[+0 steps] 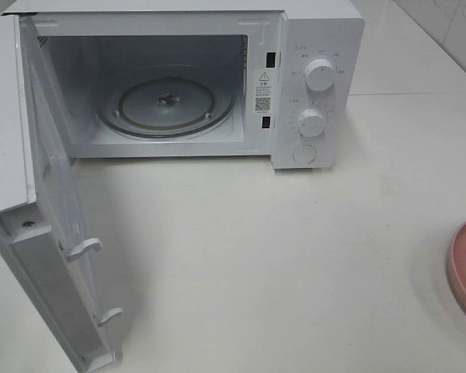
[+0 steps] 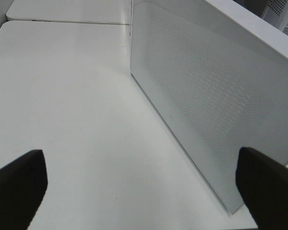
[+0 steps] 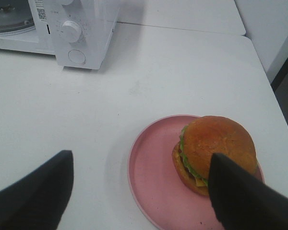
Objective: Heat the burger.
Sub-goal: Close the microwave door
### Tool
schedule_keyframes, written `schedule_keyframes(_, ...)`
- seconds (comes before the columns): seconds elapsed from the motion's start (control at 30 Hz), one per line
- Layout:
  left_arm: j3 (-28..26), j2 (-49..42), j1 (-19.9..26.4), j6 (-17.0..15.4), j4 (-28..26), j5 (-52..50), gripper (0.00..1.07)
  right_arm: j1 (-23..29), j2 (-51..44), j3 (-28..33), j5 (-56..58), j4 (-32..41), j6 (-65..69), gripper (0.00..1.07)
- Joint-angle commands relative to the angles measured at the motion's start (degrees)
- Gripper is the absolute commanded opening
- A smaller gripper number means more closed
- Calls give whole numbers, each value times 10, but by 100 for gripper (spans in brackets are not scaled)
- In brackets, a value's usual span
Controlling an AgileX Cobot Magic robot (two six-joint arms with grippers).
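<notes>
A: Item one, the microwave [image 1: 179,78]?

B: White, at the far left of the table [image 1: 279,264]. Its door [image 1: 43,233] is swung fully out to the left, leaving the cavity open to the front. The glass turntable [image 1: 167,101] lies bare inside, ready to take a load. Two dials [image 1: 318,75] sit on the right-hand panel.

A: Item two, the burger [image 3: 213,151]?

B: Golden-brown bun, green frill at the rim. It rests on the pink plate [image 3: 153,177], toward that plate's right side, near the right edge of the table and well apart from the microwave. In the high view only a sliver of the plate shows; the burger itself is out of that frame.

A: The right gripper [image 3: 139,196]?

B: Jaws spread wide, empty, hanging above the bare table left of the plate. One finger overlaps the burger's near side in the wrist view; I judge it bound for a grasp not yet made.

A: And the left gripper [image 2: 144,184]?

B: Also spread, holding nothing, well above the table beside the door's perforated outer face. Probably parked there to mind the door.
</notes>
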Motion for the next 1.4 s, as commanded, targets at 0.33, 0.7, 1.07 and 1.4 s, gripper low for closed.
schedule_keyframes(0.33,-1,-10,1,-1,0,2,100,-4,-15,2,-6,0,-5,76)
schedule_keyframes(0.7,-1,-9,1,-4,1,2,100,-4,-15,2,-6,0,-5,76)
schedule_keyframes(1.07,-30,63,1,-19,-7,-36,73,-4,-15,2,-6,0,-5,76)
schedule_keyframes(1.4,-27,170,1,-18,61,-100,0,-4,-15,2,-6,0,-5,76)
